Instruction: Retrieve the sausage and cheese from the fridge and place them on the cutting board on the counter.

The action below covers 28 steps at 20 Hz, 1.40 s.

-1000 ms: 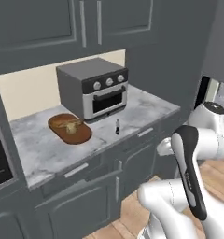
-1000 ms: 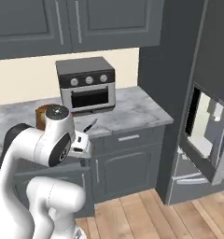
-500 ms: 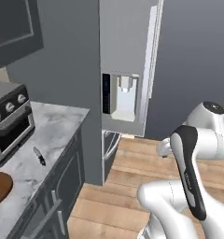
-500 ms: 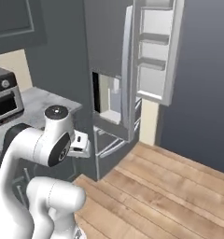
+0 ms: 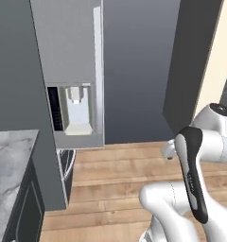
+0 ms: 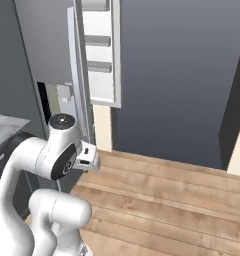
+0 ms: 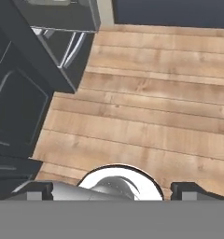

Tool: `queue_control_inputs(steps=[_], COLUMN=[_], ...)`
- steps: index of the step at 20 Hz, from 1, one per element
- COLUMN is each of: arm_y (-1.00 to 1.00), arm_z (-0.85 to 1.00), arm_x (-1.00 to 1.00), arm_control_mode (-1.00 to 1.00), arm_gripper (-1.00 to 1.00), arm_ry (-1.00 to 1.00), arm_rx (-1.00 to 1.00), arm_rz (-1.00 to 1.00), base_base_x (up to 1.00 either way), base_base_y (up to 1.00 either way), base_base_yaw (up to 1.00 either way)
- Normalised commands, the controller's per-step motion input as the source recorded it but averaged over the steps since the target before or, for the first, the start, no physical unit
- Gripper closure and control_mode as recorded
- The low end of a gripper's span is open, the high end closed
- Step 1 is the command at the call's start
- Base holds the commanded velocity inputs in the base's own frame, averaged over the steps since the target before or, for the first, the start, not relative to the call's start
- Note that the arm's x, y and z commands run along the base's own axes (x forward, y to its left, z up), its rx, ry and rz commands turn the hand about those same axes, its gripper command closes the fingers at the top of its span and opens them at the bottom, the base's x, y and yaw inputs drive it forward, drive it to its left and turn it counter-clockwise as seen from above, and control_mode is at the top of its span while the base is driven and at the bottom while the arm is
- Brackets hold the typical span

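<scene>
The fridge [image 5: 73, 75] stands ahead with one door swung open; its shelves [image 6: 99, 40] are glimpsed. Fingers [image 7: 111, 189] are spread wide, empty. Sausage and cheese cannot be made out; the base should be squared to the opening first.

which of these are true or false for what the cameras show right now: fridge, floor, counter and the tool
1. The fridge has a water dispenser in its door. True.
2. The floor is tiled in white. False: it is light brown wooden planks.
3. A corner of the marble counter shows at the lower left of the left base view. True.
4. The tool is shut on the sausage. False: its fingertips stand wide apart with nothing between them, over bare floor.
5. One fridge door stands open, showing white door shelves in the right base view. True.
6. The arm is reaching inside the fridge. False: it is folded close to the base, away from the fridge.
</scene>
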Motion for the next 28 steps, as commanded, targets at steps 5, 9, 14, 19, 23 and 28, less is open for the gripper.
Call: queue_control_inputs(steps=[5,9,14,19,23,28], arm_y=[0.0,0.0,0.0,0.0,0.0,0.0], arm_z=[0.0,0.0,0.0,0.0,0.0,0.0], arm_x=[0.0,0.0,0.0,0.0,0.0,0.0], arm_control_mode=[1.0,1.0,1.0,1.0,1.0,1.0], arm_gripper=[-1.0,-1.0,-1.0,-1.0,-1.0,-1.0], arm_ry=[0.0,0.0,0.0,0.0,0.0,0.0], arm_rx=[0.0,0.0,0.0,0.0,0.0,0.0], arm_rz=[0.0,0.0,0.0,0.0,0.0,0.0], base_base_x=[0.9,0.9,0.82,0.82,0.79,0.62], base_base_y=[-0.24,-0.38,-0.42,-0.42,-0.39,-0.32], base_base_yaw=[-0.02,0.0,0.01,0.02,0.1,0.37])
